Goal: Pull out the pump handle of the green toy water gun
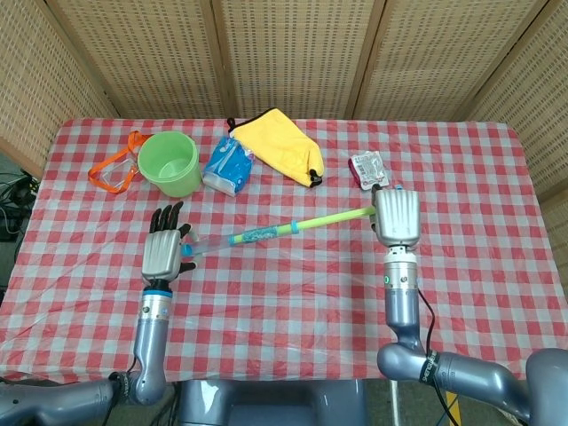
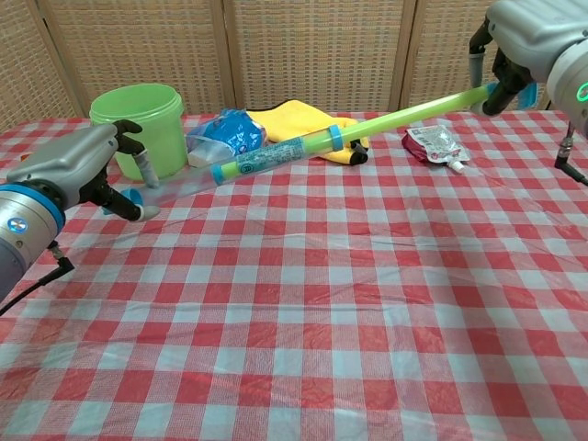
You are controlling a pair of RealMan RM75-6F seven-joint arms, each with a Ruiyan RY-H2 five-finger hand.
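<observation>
left hand — grips the clear outer tube | right hand — holds the green toy water gun by its far end | gun slanted above the worktop

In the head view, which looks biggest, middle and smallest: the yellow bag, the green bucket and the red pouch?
1. Yellow fabric bag, biggest.
2. Round green plastic bucket, slightly smaller.
3. Small red and white pouch, clearly smallest.
</observation>
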